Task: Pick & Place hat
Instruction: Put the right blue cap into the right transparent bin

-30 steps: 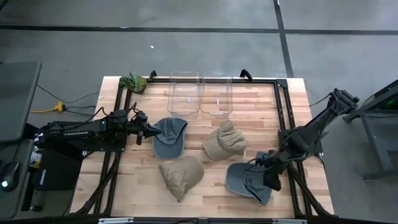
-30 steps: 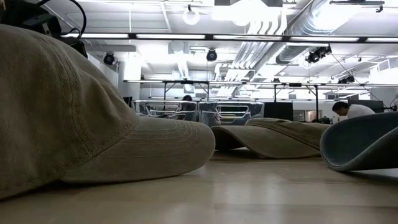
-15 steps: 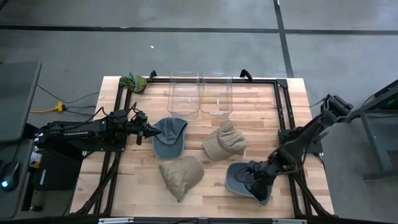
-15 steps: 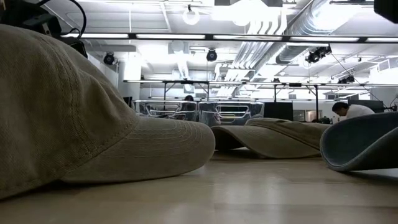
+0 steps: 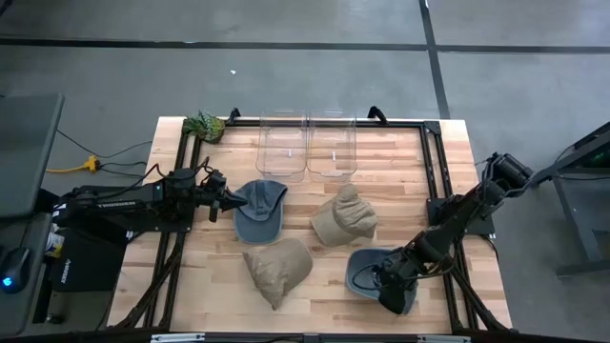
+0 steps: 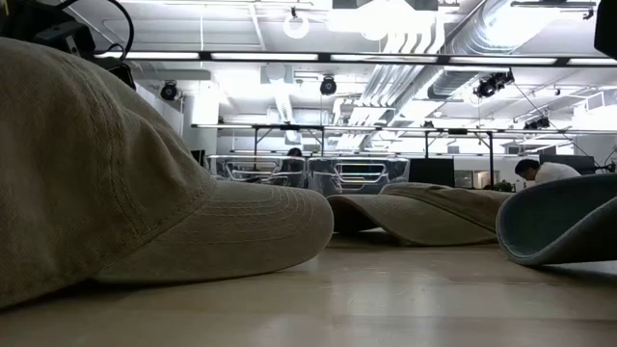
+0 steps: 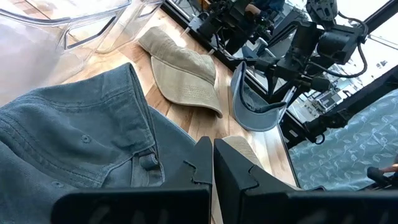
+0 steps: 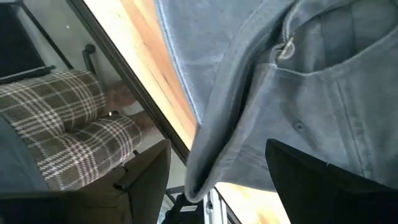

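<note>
A blue-grey hat lies crown up at the table's middle left. My left gripper is shut and level, its tips at this hat's left edge by the back strap. A second blue hat lies upturned at the near right. My right gripper is open over it, and its two fingers stand on either side of the hat's rim. Two tan hats rest on the table between them. My left gripper's shut tips stand at the edge of the blue-grey hat. I cannot tell whether they touch the cloth.
Two clear containers stand at the table's far middle. A green object lies at the far left corner. A black frame runs round the table top. In the low view the near tan hat fills the left.
My right gripper has gone toward the table's left and near edge, from higher up over the upturned blue hat down to its rim. The hat has stayed in place.
</note>
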Controlling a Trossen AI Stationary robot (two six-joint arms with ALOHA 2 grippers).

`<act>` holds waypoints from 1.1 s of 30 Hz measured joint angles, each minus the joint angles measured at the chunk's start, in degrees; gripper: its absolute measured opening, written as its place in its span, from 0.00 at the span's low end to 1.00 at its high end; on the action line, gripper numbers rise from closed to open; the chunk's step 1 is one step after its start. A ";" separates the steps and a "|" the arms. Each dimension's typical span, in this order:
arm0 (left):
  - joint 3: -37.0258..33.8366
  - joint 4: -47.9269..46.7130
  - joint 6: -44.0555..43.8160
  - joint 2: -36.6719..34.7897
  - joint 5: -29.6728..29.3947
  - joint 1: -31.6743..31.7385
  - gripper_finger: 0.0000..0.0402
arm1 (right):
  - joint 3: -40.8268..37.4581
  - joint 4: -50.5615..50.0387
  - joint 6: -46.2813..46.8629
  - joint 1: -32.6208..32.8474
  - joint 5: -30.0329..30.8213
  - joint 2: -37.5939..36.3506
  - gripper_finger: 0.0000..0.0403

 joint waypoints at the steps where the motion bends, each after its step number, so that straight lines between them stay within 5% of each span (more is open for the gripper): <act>1: 0.00 0.01 0.00 0.01 0.00 0.00 0.00 | 0.00 0.23 -0.01 0.08 0.04 0.00 0.64; 16: 0.00 0.00 0.00 0.00 0.00 0.00 0.00 | 0.00 6.43 -3.65 1.57 5.52 5.62 0.64; 24: 0.00 0.02 -0.02 -0.01 0.00 0.00 0.00 | 0.00 4.64 -7.91 2.62 12.75 7.55 0.64; 33: 0.00 0.02 0.00 0.01 0.00 0.00 0.00 | 0.00 -0.80 -7.62 3.45 12.54 7.72 0.64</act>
